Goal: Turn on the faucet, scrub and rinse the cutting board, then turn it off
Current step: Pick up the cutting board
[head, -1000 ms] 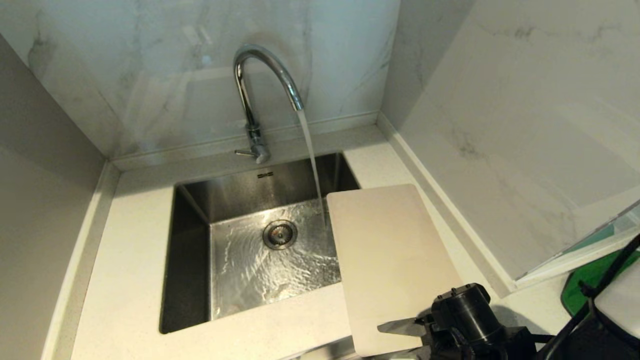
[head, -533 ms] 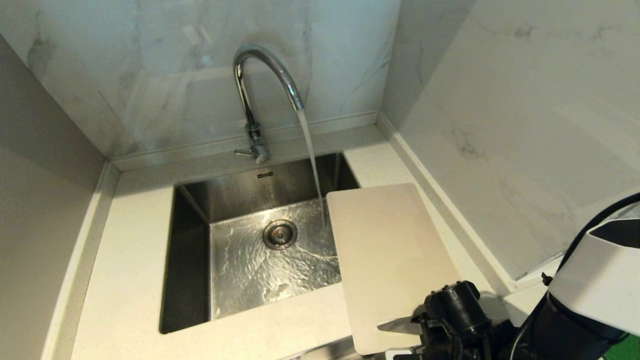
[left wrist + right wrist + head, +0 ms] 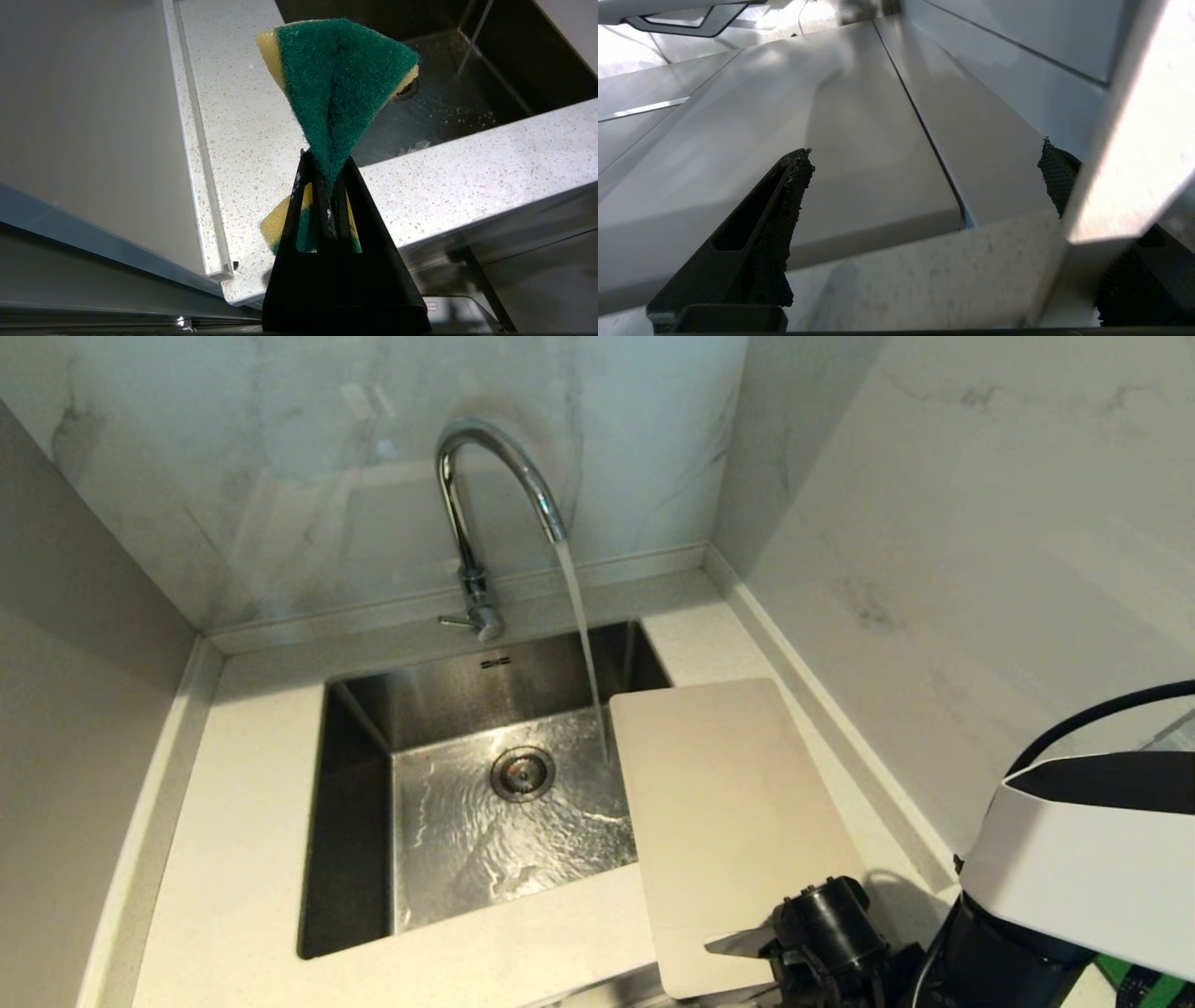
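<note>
The chrome faucet (image 3: 485,476) stands behind the sink (image 3: 355,728), and a stream of water (image 3: 583,644) runs from its spout into the basin. Its small lever (image 3: 457,622) sticks out at the base. The cream cutting board (image 3: 728,803) lies flat on the counter right of the sink, its left edge over the basin. My right arm's black wrist (image 3: 831,933) hangs at the board's near end. The right gripper (image 3: 924,149) is open and empty, low by the counter edge. My left gripper (image 3: 327,161), in front of the counter's near edge, is shut on a green-and-yellow sponge (image 3: 341,70).
Marble walls close in the back and the right side (image 3: 934,569). A grey panel (image 3: 75,709) borders the left. The speckled counter (image 3: 243,803) runs left of the sink. A drain (image 3: 523,773) sits in the wet basin. A bit of green mat (image 3: 1144,980) shows at the lower right.
My right arm has swung further into the lower right of the head view, covering most of the green mat, and its wrist has sunk a little. Water keeps running; the board has not moved.
</note>
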Motion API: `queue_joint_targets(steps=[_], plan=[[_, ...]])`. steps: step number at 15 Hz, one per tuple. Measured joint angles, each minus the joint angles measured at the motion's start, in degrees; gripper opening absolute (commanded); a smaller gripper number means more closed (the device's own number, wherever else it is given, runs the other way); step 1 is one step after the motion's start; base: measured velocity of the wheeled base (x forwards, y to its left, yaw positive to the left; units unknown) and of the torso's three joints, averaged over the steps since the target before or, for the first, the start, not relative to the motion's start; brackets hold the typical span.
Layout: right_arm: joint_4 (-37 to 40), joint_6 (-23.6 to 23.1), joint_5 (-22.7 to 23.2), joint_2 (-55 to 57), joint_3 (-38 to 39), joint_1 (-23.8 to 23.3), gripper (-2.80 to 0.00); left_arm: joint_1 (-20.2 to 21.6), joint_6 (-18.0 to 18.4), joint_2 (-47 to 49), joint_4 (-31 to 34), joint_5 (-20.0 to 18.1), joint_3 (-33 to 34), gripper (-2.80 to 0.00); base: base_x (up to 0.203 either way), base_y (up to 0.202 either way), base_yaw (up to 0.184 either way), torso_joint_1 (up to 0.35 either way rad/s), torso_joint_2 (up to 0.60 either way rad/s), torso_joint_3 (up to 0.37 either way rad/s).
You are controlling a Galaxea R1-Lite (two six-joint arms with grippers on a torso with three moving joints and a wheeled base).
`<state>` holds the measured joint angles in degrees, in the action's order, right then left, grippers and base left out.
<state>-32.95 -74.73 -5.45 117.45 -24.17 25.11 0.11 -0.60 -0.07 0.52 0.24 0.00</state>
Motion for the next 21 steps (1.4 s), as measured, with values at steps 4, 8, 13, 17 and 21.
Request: queue_joint_targets(steps=[4,8,13,17,21], plan=[[-0.40,0.09,-0.15,1.47,-0.33,0.24,-2.80,-0.04,0.00,0.00,0.00,-0.02,0.00,-2.80,0.000,0.000,0.000,0.000,0.00,0.000],[-0.28,0.19,-0.50,1.59,-0.46,0.29,-2.80,-0.03,0.00,0.00,0.01,0.00,0.00,-2.80,0.000,0.000,0.000,0.000,0.00,0.000],[-0.03,0.26,-0.55,0.87,-0.24,0.44,-2.80,-0.06,0.02,0.00,0.00,-0.02,0.00,-2.80,0.000,0.000,0.000,0.000,0.00,0.000],[0.23,0.43,-1.32,-0.24,0.13,0.55,-2.80,-0.05,0.02,0.00,0.01,0.00,0.00,-2.80,0.000,0.000,0.000,0.000,0.00,0.000],[0.24,0.63,-2.59,-2.69,0.92,0.74,-2.80,-0.04,-0.02,0.00,0.01,0.00,0.00,-2.80,0.000,0.000,0.000,0.000,0.00,0.000]])
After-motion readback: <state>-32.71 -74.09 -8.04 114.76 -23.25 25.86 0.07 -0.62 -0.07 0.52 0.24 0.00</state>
